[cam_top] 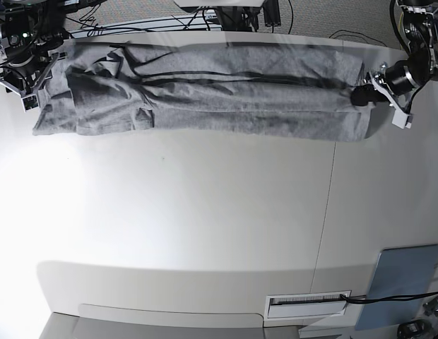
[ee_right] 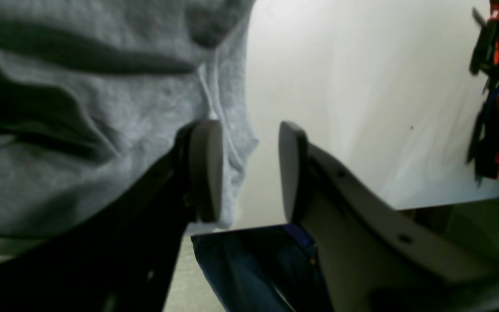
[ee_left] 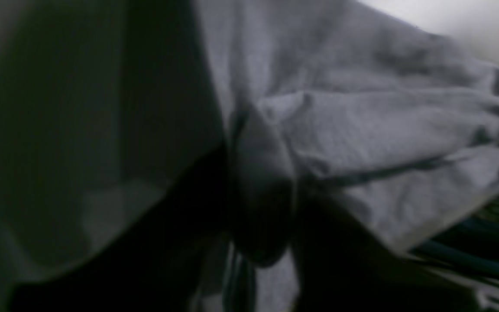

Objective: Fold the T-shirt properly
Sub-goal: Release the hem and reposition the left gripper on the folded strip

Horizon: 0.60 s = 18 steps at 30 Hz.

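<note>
The left gripper (cam_top: pixel 360 95) sits at one end of the T-shirt (cam_top: pixel 205 99). Its wrist view is full of grey cloth bunched up close, so it looks clamped on a fold of the shirt's edge. The right gripper (ee_right: pixel 249 171) is at the other end. Its two round pads (ee_right: pixel 206 169) stand apart, with the shirt's hem hanging just beside one pad — nothing is pinched between them.

The T-shirt lies along the far edge of the table (cam_top: pixel 205 226), stretched out long and thin. It looks already folded over lengthwise into a band, with some wrinkles and a small flap sticking out near the right gripper's end. So I think the first fold is done. What is left is folding the long band across, end to end, into a neat small pile, and smoothing the bumps.

The table is white and smooth, with a bright shine across its middle. Most of it is bare. A grey-blue flat pad (cam_top: pixel 403 282) rests on the near corner, and a white label strip (cam_top: pixel 307 302) sits on the near edge. Behind the table there are dark cables (cam_top: pixel 134 21) on a grey floor.
</note>
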### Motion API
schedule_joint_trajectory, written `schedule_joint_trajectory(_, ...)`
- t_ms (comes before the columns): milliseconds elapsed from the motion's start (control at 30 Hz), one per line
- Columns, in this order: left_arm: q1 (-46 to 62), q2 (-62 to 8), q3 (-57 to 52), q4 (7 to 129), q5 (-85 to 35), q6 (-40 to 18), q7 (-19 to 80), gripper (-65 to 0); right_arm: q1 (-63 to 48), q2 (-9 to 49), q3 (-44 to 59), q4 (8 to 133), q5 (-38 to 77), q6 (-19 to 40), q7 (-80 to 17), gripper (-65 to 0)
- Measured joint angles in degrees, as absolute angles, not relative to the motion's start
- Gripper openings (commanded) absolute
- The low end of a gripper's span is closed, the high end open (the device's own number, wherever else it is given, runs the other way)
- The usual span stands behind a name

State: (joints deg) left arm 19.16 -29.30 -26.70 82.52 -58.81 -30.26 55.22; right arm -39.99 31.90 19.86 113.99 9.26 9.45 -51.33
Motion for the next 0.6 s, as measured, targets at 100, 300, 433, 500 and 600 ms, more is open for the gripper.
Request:
schedule_joint_trajectory(100, 19.1, -29.2, -26.7, 82.5, -58.1, -29.6, 55.2, -65.0, -40.0, 31.9, 19.9, 114.0, 9.3, 9.5, -51.5, -42.8)
schedule_joint_trajectory(300, 19.2, -29.2, -26.7, 82.5, -58.1, -29.6, 55.2, -65.0, -40.0, 31.9, 19.9, 114.0, 9.3, 9.5, -51.5, -42.8)
schedule_joint_trajectory(433, 19.2, -29.2, -26.7, 82.5, -58.1, -29.6, 55.2, -49.9, -40.0, 31.9, 19.9, 114.0, 9.3, 9.5, -51.5, -42.8)
schedule_joint_trajectory(500, 19.2, -29.2, -26.7, 82.5, -57.6, -29.6, 54.9, -38.2, -40.0, 31.9, 19.9, 114.0, 9.3, 9.5, -51.5, -42.8)
schedule_joint_trajectory(600, 19.0, -28.1, -26.7, 82.5, -58.0, -29.7, 54.2, -35.1, -40.0, 31.9, 19.9, 114.0, 9.3, 9.5, -51.5, -42.8)
